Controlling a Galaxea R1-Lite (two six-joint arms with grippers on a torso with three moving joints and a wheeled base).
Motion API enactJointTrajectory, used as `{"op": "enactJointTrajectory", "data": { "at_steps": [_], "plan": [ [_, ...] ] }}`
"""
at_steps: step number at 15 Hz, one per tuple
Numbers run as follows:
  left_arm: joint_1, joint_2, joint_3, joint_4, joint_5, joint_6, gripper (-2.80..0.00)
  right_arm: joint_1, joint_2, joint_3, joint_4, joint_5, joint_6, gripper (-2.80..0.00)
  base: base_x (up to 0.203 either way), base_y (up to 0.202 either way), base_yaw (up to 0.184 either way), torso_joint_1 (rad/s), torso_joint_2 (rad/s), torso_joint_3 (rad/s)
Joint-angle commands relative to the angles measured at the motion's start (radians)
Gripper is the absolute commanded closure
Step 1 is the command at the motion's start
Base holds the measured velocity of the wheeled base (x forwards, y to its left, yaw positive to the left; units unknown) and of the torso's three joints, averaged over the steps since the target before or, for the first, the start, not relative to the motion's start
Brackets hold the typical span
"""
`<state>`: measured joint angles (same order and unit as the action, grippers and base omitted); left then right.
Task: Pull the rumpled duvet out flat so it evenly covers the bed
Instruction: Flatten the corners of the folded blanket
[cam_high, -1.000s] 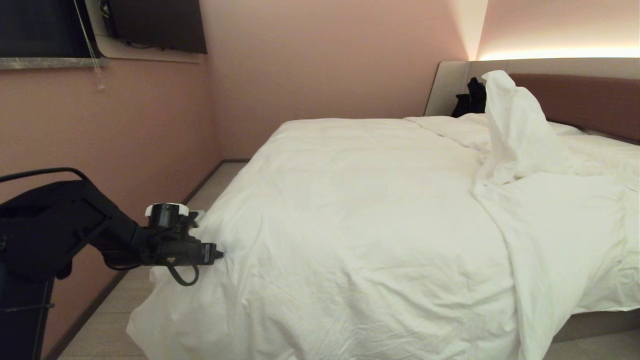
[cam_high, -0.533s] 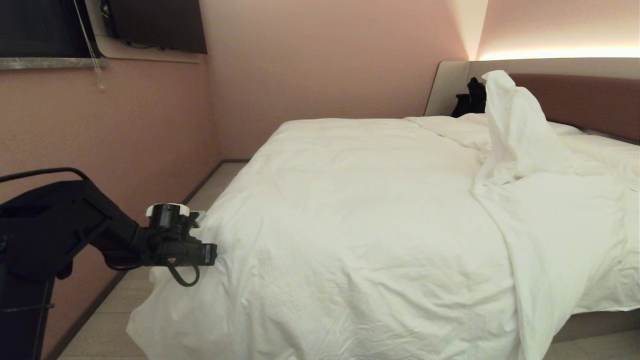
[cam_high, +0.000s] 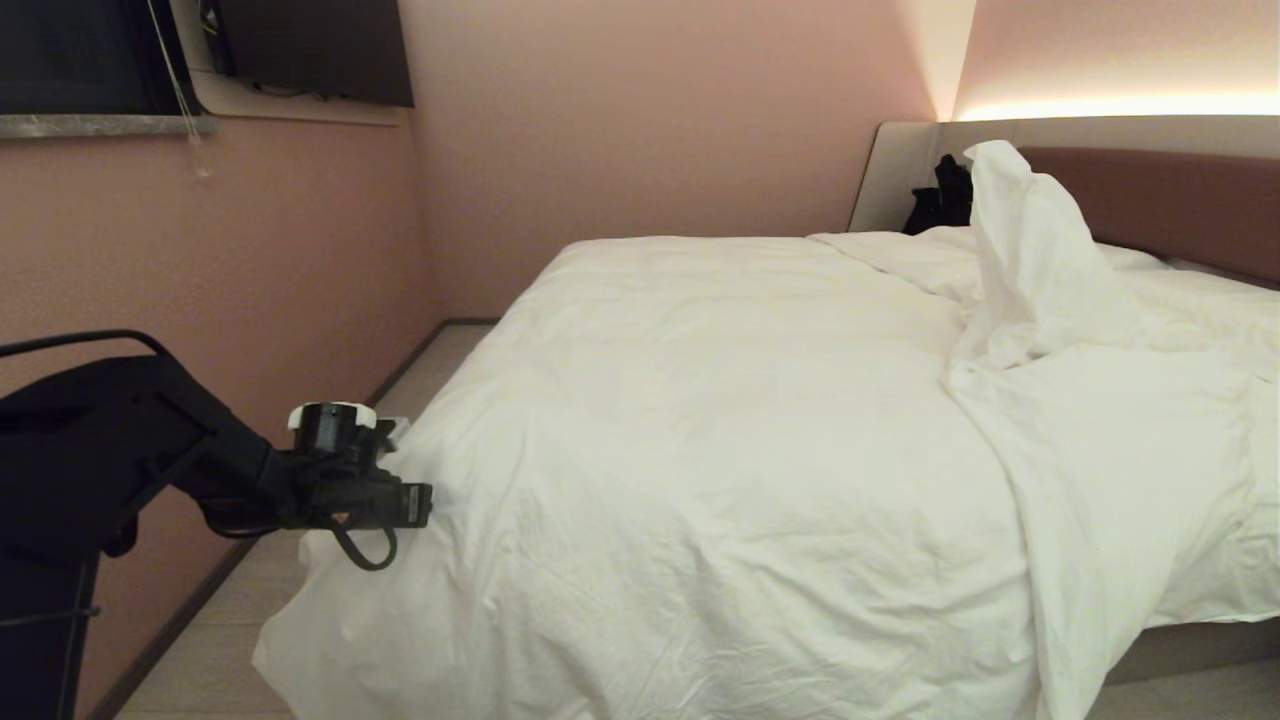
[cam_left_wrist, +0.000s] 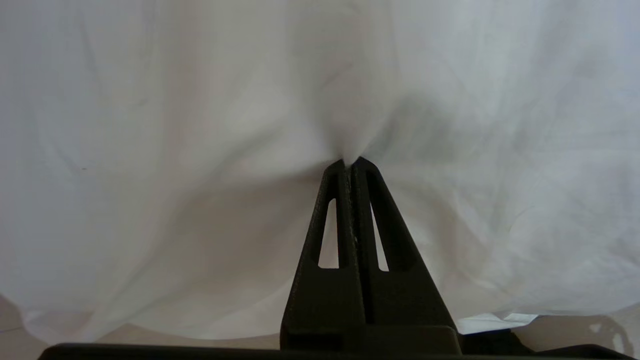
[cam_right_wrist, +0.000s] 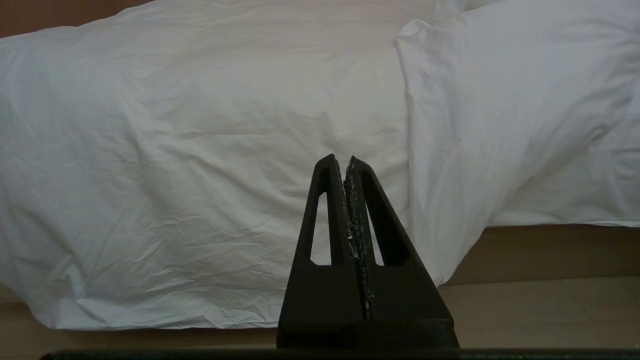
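Pinching a fold of the duvet at its near left corner, my left gripper has its fingers pressed together on the cloth. The duvet lies across the bed, bunched into a tall peak near the headboard. My right gripper hangs clamped on nothing, facing the bed's side.

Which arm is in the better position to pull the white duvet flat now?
Left. The left gripper is shut on a pinch of the puffy creased white duvet at the bed's near left corner. The right gripper is shut on nothing, away from the cloth.
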<state>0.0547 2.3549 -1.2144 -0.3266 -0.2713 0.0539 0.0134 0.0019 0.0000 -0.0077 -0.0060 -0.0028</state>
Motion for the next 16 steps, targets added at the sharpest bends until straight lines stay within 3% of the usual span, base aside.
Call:
{"op": "enactJointTrajectory", "data": {
  "at_steps": [1,8,9,16],
  "plan": [
    [0.003,-0.082,0.020,-0.003,-0.003,-0.001,0.00,0.000,0.001,0.000,0.000,0.000,0.000,0.00,0.000,0.000,0.000,0.000,0.00,0.000],
    [0.024,-0.162,0.049,-0.003,-0.001,0.002,0.00,0.000,0.000,0.000,0.001,0.000,0.000,0.00,0.000,0.000,0.000,0.000,0.00,0.000],
    [0.024,-0.158,0.049,-0.003,0.000,0.004,-2.80,0.000,0.000,0.000,0.000,0.000,0.000,0.00,0.000,0.000,0.000,0.000,0.00,0.000],
    [0.022,-0.113,0.043,-0.002,-0.008,0.009,-2.80,0.000,0.000,0.000,0.000,0.000,0.000,0.00,0.000,0.000,0.000,0.000,0.00,0.000]
  ]
}}
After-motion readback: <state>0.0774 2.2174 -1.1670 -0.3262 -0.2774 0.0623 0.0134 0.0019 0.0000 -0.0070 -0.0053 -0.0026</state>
